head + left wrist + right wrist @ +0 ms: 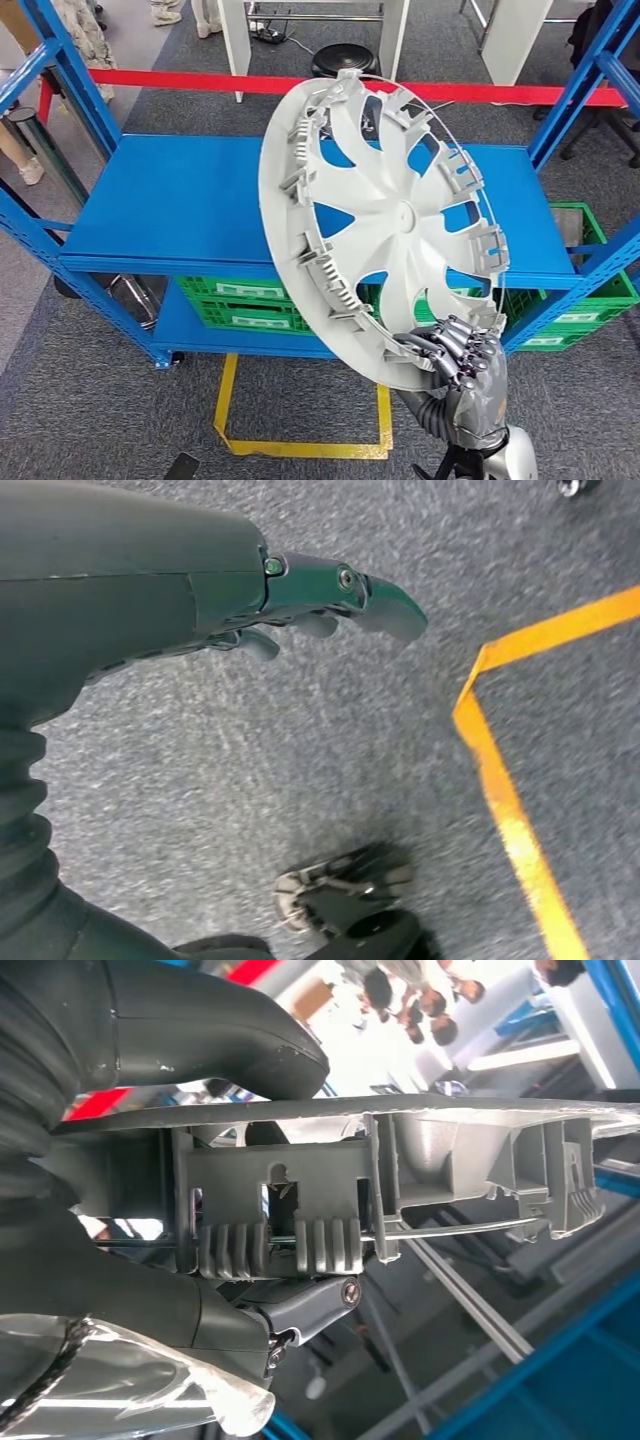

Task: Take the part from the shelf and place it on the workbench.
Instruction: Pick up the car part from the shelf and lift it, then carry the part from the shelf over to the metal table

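Note:
A large pale grey wheel cover (385,215) with curved spokes and clips around its rim hangs tilted in the air in front of the blue shelf (189,200). My right hand (460,365) grips its lower rim, fingers curled over the edge. In the right wrist view the cover's rim (423,1155) with its clips and wire ring runs between the thumb (219,1040) and the fingers (302,1305). My left hand (226,590) hangs over grey carpet, fingers stretched out and holding nothing.
Green crates (241,300) sit on the shelf's lower level. A red bar (189,80) runs behind the shelf, blue uprights (68,80) at its corners. Yellow floor tape (302,445) marks a box on the carpet. People stand at the back left (83,30).

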Tool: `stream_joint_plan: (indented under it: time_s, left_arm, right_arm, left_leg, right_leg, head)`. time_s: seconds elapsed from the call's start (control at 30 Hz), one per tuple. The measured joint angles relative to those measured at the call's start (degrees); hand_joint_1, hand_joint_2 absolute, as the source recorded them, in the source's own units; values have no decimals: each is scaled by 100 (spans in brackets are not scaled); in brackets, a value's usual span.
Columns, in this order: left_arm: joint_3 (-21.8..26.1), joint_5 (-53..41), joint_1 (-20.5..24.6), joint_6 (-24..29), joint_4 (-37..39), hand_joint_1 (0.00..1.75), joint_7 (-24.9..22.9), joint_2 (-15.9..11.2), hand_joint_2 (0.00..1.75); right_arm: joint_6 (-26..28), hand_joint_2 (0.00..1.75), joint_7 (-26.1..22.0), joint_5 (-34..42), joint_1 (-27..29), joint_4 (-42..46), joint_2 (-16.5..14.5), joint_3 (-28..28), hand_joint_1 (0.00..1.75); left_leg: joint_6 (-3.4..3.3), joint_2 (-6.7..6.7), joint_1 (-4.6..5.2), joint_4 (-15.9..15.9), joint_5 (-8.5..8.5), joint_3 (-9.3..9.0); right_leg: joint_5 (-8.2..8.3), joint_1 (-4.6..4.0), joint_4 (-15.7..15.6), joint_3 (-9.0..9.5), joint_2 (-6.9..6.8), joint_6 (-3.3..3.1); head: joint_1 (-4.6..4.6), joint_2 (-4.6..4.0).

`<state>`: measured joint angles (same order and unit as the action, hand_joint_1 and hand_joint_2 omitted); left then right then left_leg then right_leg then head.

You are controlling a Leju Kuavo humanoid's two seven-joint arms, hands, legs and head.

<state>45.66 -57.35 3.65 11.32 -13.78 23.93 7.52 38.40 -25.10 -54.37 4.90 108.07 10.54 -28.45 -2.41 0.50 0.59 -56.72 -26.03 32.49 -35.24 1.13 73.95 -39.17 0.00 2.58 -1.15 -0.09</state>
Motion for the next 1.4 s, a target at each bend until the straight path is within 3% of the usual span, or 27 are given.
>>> stream_joint_plan:
  time_s: [0.03, 0.1, 0.13, 0.2, 0.27, 0.3, 0.37, 0.43, 0.47, 0.5, 0.53, 0.6, 0.67, 0.7, 0.77, 0.83, 0.93, 0.97, 1.0, 1.07, 1.1, 1.13, 1.2, 1.23, 1.3, 1.33, 1.4]
  left_arm:
    - [0, 4, -2, 0, 1, 0, 0, 5, 175]
    - [0, 13, 0, -1, 1, 0, 0, 13, 175]
    - [0, 17, 0, -1, 1, 0, 1, 15, 175]
    - [0, 17, 2, -1, 1, 0, 7, 22, 175]
    - [0, 17, -4, 0, 2, 0, 11, 22, 175]
    - [0, 18, -11, 0, 2, 0, 11, 20, 175]
    - [0, 21, -24, 1, 3, 0, 11, 15, 175]
    - [-1, 23, -26, -1, 3, 0, 11, 16, 175]
    - [-1, 23, -24, -1, 3, 0, 11, 16, 175]
    - [-1, 24, -22, -2, 3, 0, 11, 17, 175]
    - [-1, 26, -21, -2, 3, 0, 11, 17, 175]
    - [-1, 31, -15, -2, 3, 0, 11, 17, 175]
    - [-2, 33, -6, -2, 4, 0, 13, 22, 175]
    - [-2, 34, -2, -1, 4, 0, 14, 29, 175]
    - [-2, 34, -14, 5, 7, 0, 14, 46, 175]
    - [-1, 37, -35, 14, 9, 0, 12, 60, 175]
    - [-1, 39, -41, 17, 11, 0, 11, 83, 175]
    - [-1, 39, -39, 17, 11, 0, 11, 90, 175]
    - [-2, 40, -38, 17, 11, 0, 11, 94, 175]
    - [-2, 43, -33, 13, 10, 0, 11, 97, 175]
    - [-2, 44, -29, 12, 10, 0, 10, 98, 175]
    - [-4, 39, -27, 13, 10, 0, -6, 100, 175]
    - [-10, 10, -34, 31, 10, 0, -70, 103, 175]
    - [-15, -8, -45, 42, 10, 0, -103, 103, 175]
    - [-22, -41, -95, 56, 10, 0, -125, 89, 175]
    - [-31, -56, -135, 58, 11, 0, -125, 82, 175]
    - [-46, -81, -212, 62, 13, 0, -122, 73, 175]
  right_arm:
    - [0, 175, 5, 22, 28, 16, 28, 9, 175]
    - [0, 175, 11, 49, 57, 48, 70, 21, 175]
    - [0, 175, 11, 56, 63, 67, 83, 27, 175]
    - [0, 175, 11, 67, 74, 103, 99, 36, 175]
    - [0, 175, 11, 71, 92, 129, 110, 41, 175]
    - [0, 175, 11, 71, 99, 137, 112, 42, 175]
    - [0, 175, 11, 71, 111, 147, 115, 41, 175]
    - [0, 175, 12, 71, 119, 153, 115, 40, 175]
    - [0, 175, 14, 71, 123, 155, 115, 40, 175]
    - [0, 175, 21, 71, 127, 156, 116, 40, 175]
    - [0, 175, 36, 75, 137, 157, 121, 40, 175]
    - [0, 175, 92, 102, 176, 162, 142, 38, 175]
    - [0, 175, 165, 152, 243, 190, 176, 38, 175]
    - [0, 175, 199, 177, 284, 211, 194, 39, 175]
    - [0, 175, 250, 205, 391, 257, 230, 51, 175]
    - [0, 175, 278, 209, 533, 300, 264, 86, 175]
    - [0, 175, 322, 223, 690, 336, 289, 154, 175]
    - [0, 175, 338, 232, 720, 338, 292, 172, 175]
    - [0, 175, 354, 240, 745, 340, 296, 186, 175]
    - [0, 175, 385, 257, 784, 346, 300, 211, 175]
    - [0, 175, 398, 267, 798, 349, 301, 222, 175]
    - [0, 175, 415, 279, 809, 357, 301, 233, 175]
    - [0, 175, 455, 304, 832, 386, 301, 248, 175]
    - [0, 175, 474, 311, 857, 402, 301, 256, 175]
    - [0, 175, 493, 308, 947, 421, 301, 275, 175]
    - [0, 175, 492, 300, 1004, 431, 301, 288, 175]
    - [0, 175, 490, 280, 1124, 457, 301, 318, 175]
  left_leg:
    - [5, 4, 8, -20, 50, 83]
    - [33, 7, 19, -77, 133, 232]
    - [55, 8, 26, -114, 166, 289]
    - [109, 12, 32, -167, 249, 368]
    - [172, 8, 23, -181, 316, 410]
    - [212, 0, 16, -217, 246, 433]
    - [298, -19, -15, -577, -228, 514]
    - [373, -23, -55, -1272, -810, 622]
    - [398, -23, -75, -1577, -924, 640]
    - [414, -23, -91, -1747, -892, 600]
    - [420, -23, -105, -1725, -745, 477]
    - [399, -31, -118, -1126, -446, -17]
    - [337, -52, -105, -295, -464, -546]
    - [302, -62, -91, -43, -534, -675]
    - [218, -63, -70, 97, -537, -672]
    - [118, -39, -68, 110, -417, -566]
    - [12, -17, -39, 111, -214, -337]
    - [2, -14, -20, 99, -146, -244]
    - [-5, -9, 0, 80, -80, -144]
    - [-3, 2, 28, 18, 34, 69]
    - [5, 5, 35, -20, 81, 162]
    - [20, 5, 49, -63, 121, 242]
    - [62, 6, 63, -129, 208, 341]
    - [89, 8, 64, -143, 261, 372]
    - [152, 0, 58, -151, 316, 419]
    - [196, -10, 52, -202, 211, 443]
    - [293, -29, 12, -597, -329, 514]
  right_leg:
    - [157, -2, -82, 146, -1, -7]
    - [399, -15, -741, 678, -9, -37]
    - [393, -25, -1152, 971, -12, -54]
    - [259, -51, -1669, 1263, -10, -79]
    - [276, -48, -1746, 1216, -6, -133]
    - [324, -37, -1750, 1177, -10, -175]
    - [449, -11, -1766, 1068, -28, -255]
    - [582, -11, -1756, 941, -33, -285]
    - [651, -11, -1745, 864, -33, -281]
    - [717, -11, -1728, 780, -31, -273]
    - [778, -10, -1705, 681, -29, -261]
    - [877, -8, -1657, 510, -26, -225]
    - [970, -19, -1626, 407, -29, -167]
    - [1023, -21, -1627, 375, -33, -131]
    - [1126, -11, -1650, 325, -35, -46]
    - [948, 8, -1547, 238, -23, 13]
    - [92, 5, -692, 8, -12, 28]
    - [-68, 1, -340, -38, -12, 27]
    - [-74, -4, -92, -29, -12, 23]
    - [241, -22, -114, 238, -12, -12]
    - [395, -36, -396, 505, -13, -41]
    - [429, -56, -821, 853, -16, -70]
    - [258, -86, -1609, 1397, -20, -112]
    - [174, -101, -1824, 1510, -19, -127]
    - [206, -92, -1900, 1438, -25, -179]
    - [261, -79, -1903, 1385, -33, -223]
    - [386, -56, -1909, 1255, -51, -297]
  head:
    - [-1, 0]
    - [-1, 0]
    - [-5, 0]
    - [-7, 0]
    - [-5, 0]
    - [-8, 0]
    - [-19, 0]
    - [-28, 0]
    - [-28, 0]
    - [-29, 0]
    - [-30, 0]
    - [-31, 0]
    - [-29, 0]
    - [-27, 0]
    - [-22, 0]
    - [-14, 0]
    - [15, 0]
    - [18, 0]
    - [19, 0]
    - [17, 0]
    - [17, 0]
    - [19, 0]
    - [18, 0]
    - [16, 0]
    - [26, 0]
    - [23, 0]
    - [8, 0]
